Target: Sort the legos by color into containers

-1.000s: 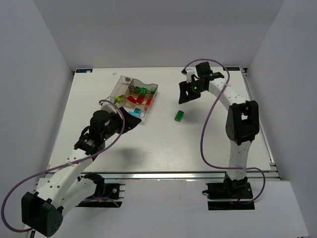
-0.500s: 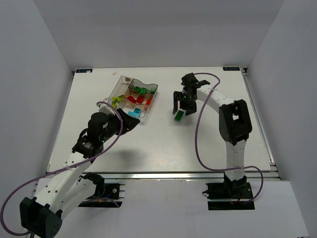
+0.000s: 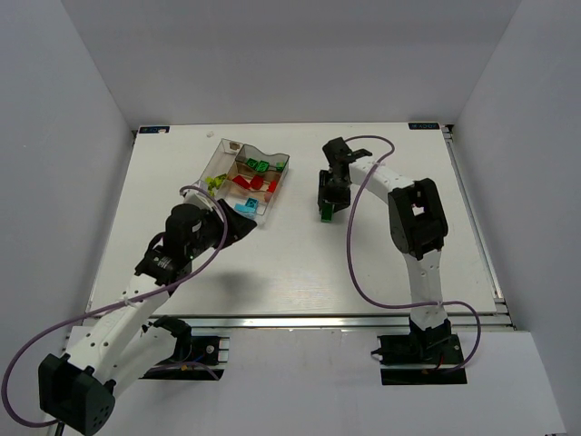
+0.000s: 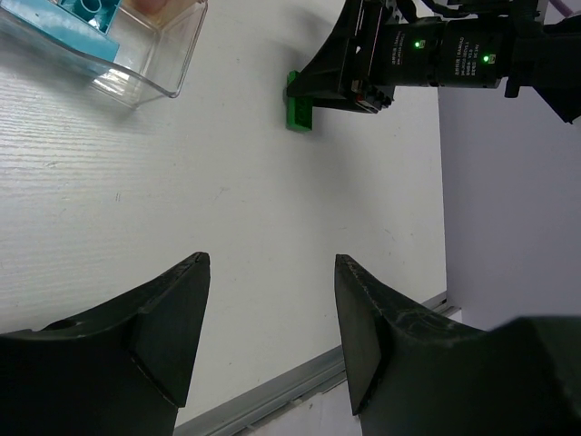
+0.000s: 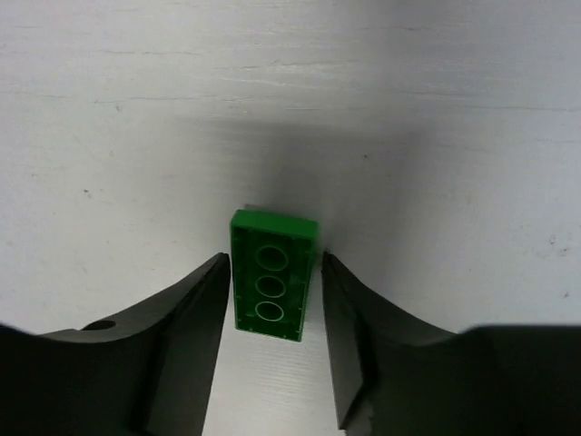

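Since a second ago the right arm has swung in from the far side of the table [image 3: 300, 263] and dropped its right gripper [image 5: 273, 272] over the green brick [image 5: 273, 285], which has barely shifted. The brick lies hollow side up on the white surface, one finger just beside each long side. Whether they pinch it or only flank it cannot be told. Bare tabletop lies all round the brick, and it is well apart from the tray [image 3: 275, 190] to its left and from the table's right edge. The left gripper [image 4: 270, 272] has hardly moved. It hangs spread with nothing between its fingers, just beside the tray's near corner, where a light blue brick [image 4: 86, 14] lies. Red bricks [image 3: 247, 183] fill a middle compartment.
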